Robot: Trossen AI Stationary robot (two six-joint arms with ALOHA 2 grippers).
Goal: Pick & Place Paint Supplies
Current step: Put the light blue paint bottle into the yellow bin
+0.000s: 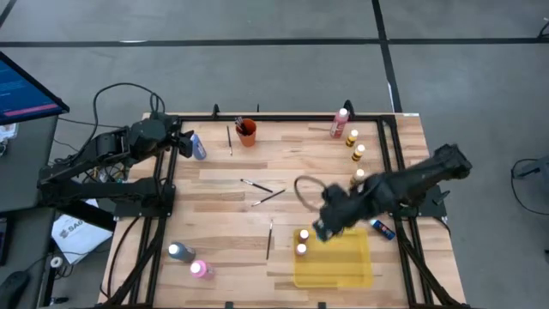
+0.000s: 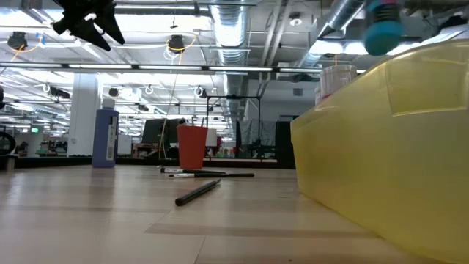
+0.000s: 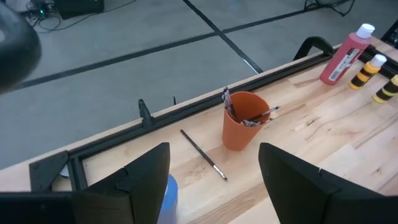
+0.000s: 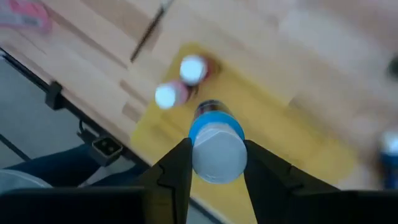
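My right gripper (image 1: pixel 324 227) hangs over the far left part of the flat yellow tray (image 1: pixel 343 266) and is shut on a blue, white-capped paint bottle (image 4: pixel 214 129). Two white-capped bottles (image 1: pixel 302 241) stand in the tray under it. My left gripper (image 1: pixel 184 142) waits open at the far left, next to a blue bottle (image 1: pixel 198 148) standing on the table. Thin dark paintbrushes (image 1: pixel 262 191) lie on the wood in the middle. An orange cup (image 3: pixel 244 121) at the far edge holds more brushes. My right gripper pinches the bottle's white cap end (image 4: pixel 216 158) between its two fingers, one on either side. The fingers come from above, pointing steeply down. The bottle hangs below them with its blue body down, lifted clear above the tray.
A tall pink bottle (image 1: pixel 340 123) and yellow bottles (image 1: pixel 356 148) stand in a row at the far right. A blue bottle (image 1: pixel 382 228) lies right of the tray. Two bottles (image 1: pixel 189 259) stand at the near left. A black frame rail (image 1: pixel 390 150) borders the table.
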